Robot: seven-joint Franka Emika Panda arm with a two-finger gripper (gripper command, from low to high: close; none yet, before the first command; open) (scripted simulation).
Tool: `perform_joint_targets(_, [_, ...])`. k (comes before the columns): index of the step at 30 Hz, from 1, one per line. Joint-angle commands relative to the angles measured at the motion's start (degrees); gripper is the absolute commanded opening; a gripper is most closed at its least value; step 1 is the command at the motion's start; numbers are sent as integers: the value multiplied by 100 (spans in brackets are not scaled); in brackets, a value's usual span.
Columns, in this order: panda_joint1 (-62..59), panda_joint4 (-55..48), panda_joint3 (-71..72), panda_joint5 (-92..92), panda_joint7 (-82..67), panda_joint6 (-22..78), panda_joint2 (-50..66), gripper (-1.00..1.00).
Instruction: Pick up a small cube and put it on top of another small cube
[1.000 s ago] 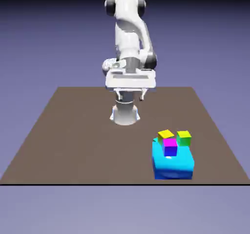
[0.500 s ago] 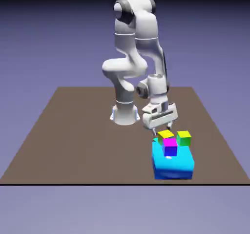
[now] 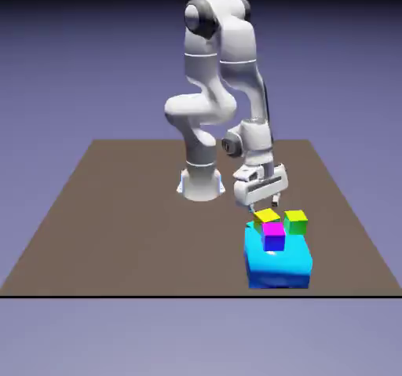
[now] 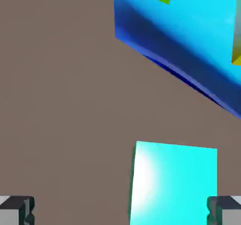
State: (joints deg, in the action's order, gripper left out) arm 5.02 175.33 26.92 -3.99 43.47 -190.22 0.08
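Table (image 3: 118, 233): brown and flat, no change.

Arm (image 3: 224, 68): a sec ago it was folded up high over its base, w/ the hand level. It has now swung out and down toward the ext. view's right, so the approach is nearly done but the grasp has not begun.

Big blue block (image 3: 279, 264): sits near the table's front right and did not move. It carries three small cubes: yellow cube (image 3: 266, 215), magenta cube (image 3: 273, 229) and green cube (image 3: 296, 220).

Cyan cube (image 4: 174, 184): in my judgement this is the cube to pick. In the hand view it lies on the table just beside the blue block, apart from it, and low betw. the finger tips. It is off-centre, much closer to one fingertip (image 4: 226, 210). In the ext. view I cannot pick it out w/ certainty.

Direction/axis: a cube has no long axis. Its top face stands almost square to the hand view, only slightly rolled, so two flat sides about face the fingers.

Gripper (image 3: 263, 207): jaws spread wide, nothing held, pointing down just behind the block. It prob. needs a sideways shift to centre before descending.
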Motion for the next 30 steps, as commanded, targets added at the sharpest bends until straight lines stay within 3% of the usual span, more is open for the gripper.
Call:
perform_joint_targets(1, [224,-71,-77,-133,-125,-138,207,0])
perform_joint_targets(11, [1212,-769,-843,-1443,-1357,-1500,2255,0])
perform_joint_targets(12, [1212,-769,-843,-1443,-1357,-1501,2255,-100])
perform_joint_targets(24, [124,0,0,0,0,0,0,-100])
perform_joint_targets(30, [661,-119,-400,-288,-369,1246,119,-100])
